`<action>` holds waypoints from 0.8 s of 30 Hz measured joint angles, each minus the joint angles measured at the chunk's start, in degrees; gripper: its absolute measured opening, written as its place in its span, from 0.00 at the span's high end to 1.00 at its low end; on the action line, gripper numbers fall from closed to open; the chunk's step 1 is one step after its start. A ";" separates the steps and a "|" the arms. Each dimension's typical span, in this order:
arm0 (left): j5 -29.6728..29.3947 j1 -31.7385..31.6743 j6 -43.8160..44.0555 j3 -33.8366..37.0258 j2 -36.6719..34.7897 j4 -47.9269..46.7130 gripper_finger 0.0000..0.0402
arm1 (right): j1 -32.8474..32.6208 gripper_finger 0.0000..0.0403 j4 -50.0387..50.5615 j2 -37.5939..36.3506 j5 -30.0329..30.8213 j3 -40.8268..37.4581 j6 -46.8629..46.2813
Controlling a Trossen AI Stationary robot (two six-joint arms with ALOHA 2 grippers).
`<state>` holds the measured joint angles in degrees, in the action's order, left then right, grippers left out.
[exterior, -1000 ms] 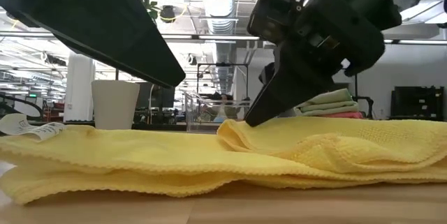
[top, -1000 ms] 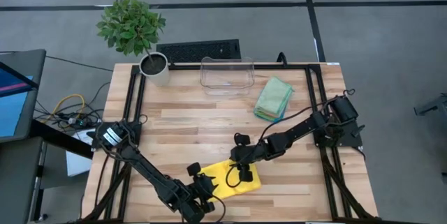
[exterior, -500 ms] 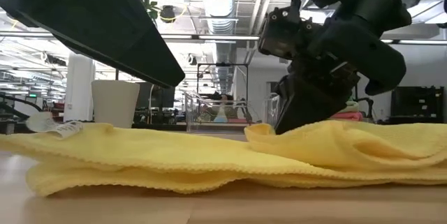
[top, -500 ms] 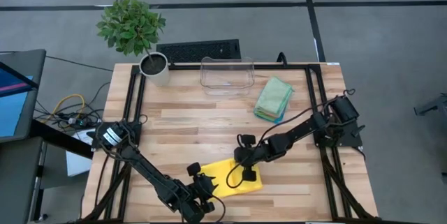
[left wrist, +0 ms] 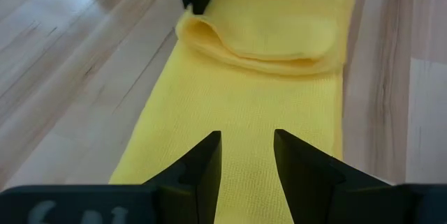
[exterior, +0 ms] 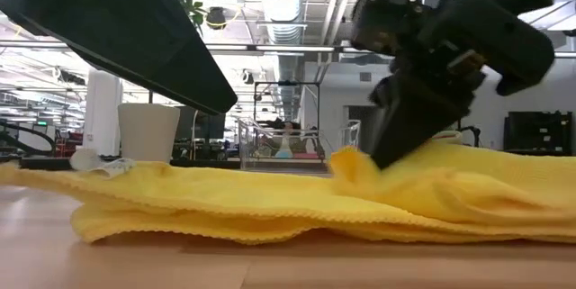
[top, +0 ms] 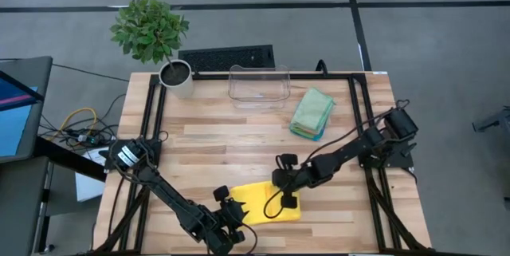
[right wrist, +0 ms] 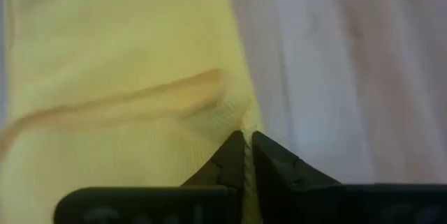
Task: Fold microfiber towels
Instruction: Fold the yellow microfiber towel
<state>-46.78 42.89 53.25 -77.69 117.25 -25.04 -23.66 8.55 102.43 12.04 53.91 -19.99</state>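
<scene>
A yellow microfiber towel (top: 259,198) lies near the table's front edge, partly folded over itself. My right gripper (top: 284,201) is shut on its folded-over part (exterior: 346,161), which stands raised above the rest. My left gripper (left wrist: 248,155) stands open over the towel's left end, one finger on each side of a strip of cloth. A stack of folded towels (top: 311,112), pale green on top, rests flat at the back right. My left gripper: its fingers do not touch the towel below them. My right gripper pinches the towel's edge (right wrist: 244,128) between its two fingertips, slanting down from the table's right side. The held edge is lifted into a raised fold (left wrist: 192,25); the rest of the towel lies on the table.
A clear plastic bin (top: 259,85) stands at the back middle, a potted plant (top: 176,76) at the back left. Black frame rails (top: 151,120) run along the table's left and right sides. Bare wood lies between the towel and the bin.
My right gripper has shut on the towel's folded-over edge and moved toward the table's right edge, tipping a little. The towel has slid along the table with it; its left end has drawn to the right and the raised fold has shifted right.
</scene>
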 joint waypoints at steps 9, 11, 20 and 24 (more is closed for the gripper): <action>-0.01 -0.01 0.00 0.00 0.00 0.06 0.69 | -0.81 0.86 2.25 0.12 1.37 -0.13 -1.34; 0.00 0.00 0.03 0.00 0.00 0.04 0.69 | -0.79 0.86 1.52 0.07 1.39 -0.51 -1.96; 0.04 0.00 0.55 0.00 0.00 0.09 0.69 | -1.25 0.76 4.71 -5.21 1.84 -1.05 -2.98; 0.04 0.00 0.56 0.00 0.00 0.13 0.69 | -2.11 0.68 8.21 -9.30 5.46 -1.07 -5.60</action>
<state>-46.74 42.89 53.82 -77.69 117.25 -24.91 -25.77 16.76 93.13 17.50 52.84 -25.59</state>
